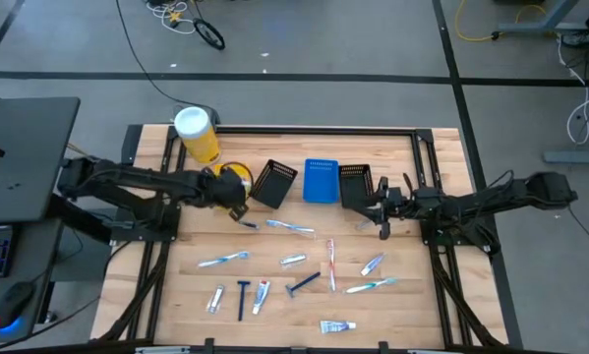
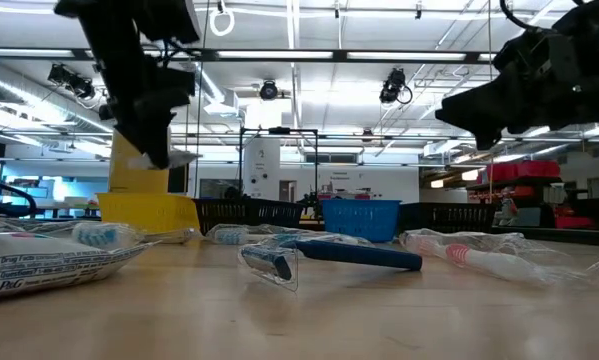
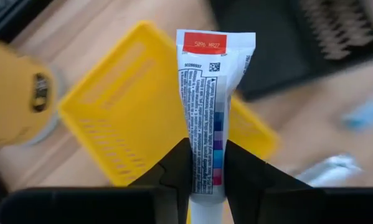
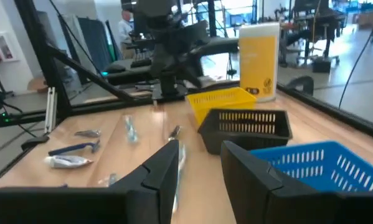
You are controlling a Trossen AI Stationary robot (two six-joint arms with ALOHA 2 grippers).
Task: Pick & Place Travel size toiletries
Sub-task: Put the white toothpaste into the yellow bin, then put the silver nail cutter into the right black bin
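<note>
The wooden tabletop (image 1: 402, 305) sits in a black frame on a grey floor crossed by cables. Along its far side stand a yellow canister with a white lid (image 1: 196, 135), a yellow bin (image 1: 237, 175), a black bin (image 1: 274, 183), a blue bin (image 1: 321, 181) and a second black bin (image 1: 355, 184). The nearer half of the wood is strewn with travel toiletries: a light-blue toothbrush (image 1: 222, 260), a dark blue razor (image 1: 243, 297), a second razor (image 1: 303, 284), a red-and-white brush (image 1: 330, 264), wrapped toothbrushes (image 1: 291, 228) and small tubes (image 1: 336, 325). From table height the room behind shows ceiling strip lights, pipework and red shelving on the right.

The left arm reaches in from the left edge, its left gripper (image 1: 237, 202) raised above the table just by the yellow bin. Its wrist camera shows the two dark fingers (image 3: 177, 171) clamped on the lower part of a white toothpaste tube (image 3: 208, 106), which stands upright between them with a red label at its crimped end, the yellow bin beneath it.

The right arm stretches in from the right edge, its right gripper (image 1: 381, 208) lifted beside the second black bin. Its fingers (image 4: 164, 168) stand apart with nothing between them.
</note>
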